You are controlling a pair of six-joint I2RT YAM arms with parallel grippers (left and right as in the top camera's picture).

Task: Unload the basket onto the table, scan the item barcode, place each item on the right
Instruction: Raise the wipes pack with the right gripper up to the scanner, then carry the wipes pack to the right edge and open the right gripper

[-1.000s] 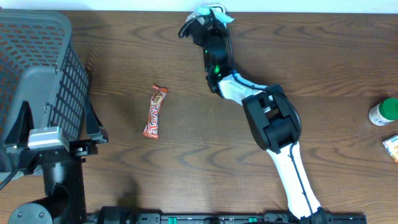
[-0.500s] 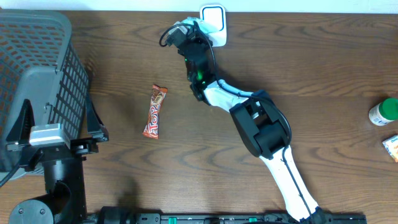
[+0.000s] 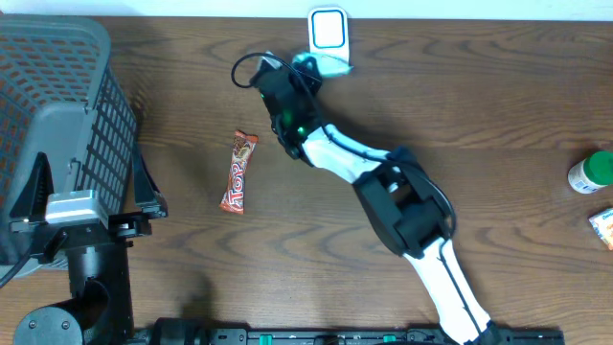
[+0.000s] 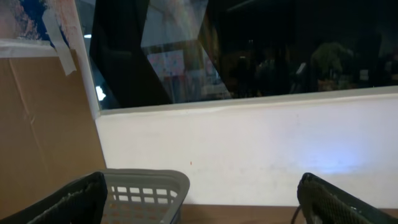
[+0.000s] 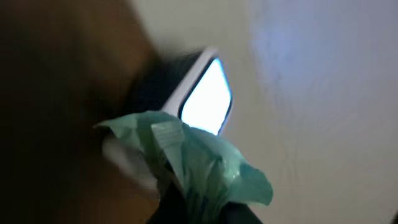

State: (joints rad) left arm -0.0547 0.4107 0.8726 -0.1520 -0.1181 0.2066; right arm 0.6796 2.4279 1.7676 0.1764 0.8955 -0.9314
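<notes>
Right end effector (image 3: 305, 70) pinches the green packet (image 3: 330, 65) beside the scanner (image 3: 328, 28).

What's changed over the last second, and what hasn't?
The right gripper, shut on the green packet, swung left and back toward the robot, away from the scanner. It covered the scanner a second ago; now most of the scanner shows. Nothing was let go. The candy bar, basket and bottle stayed put.
</notes>
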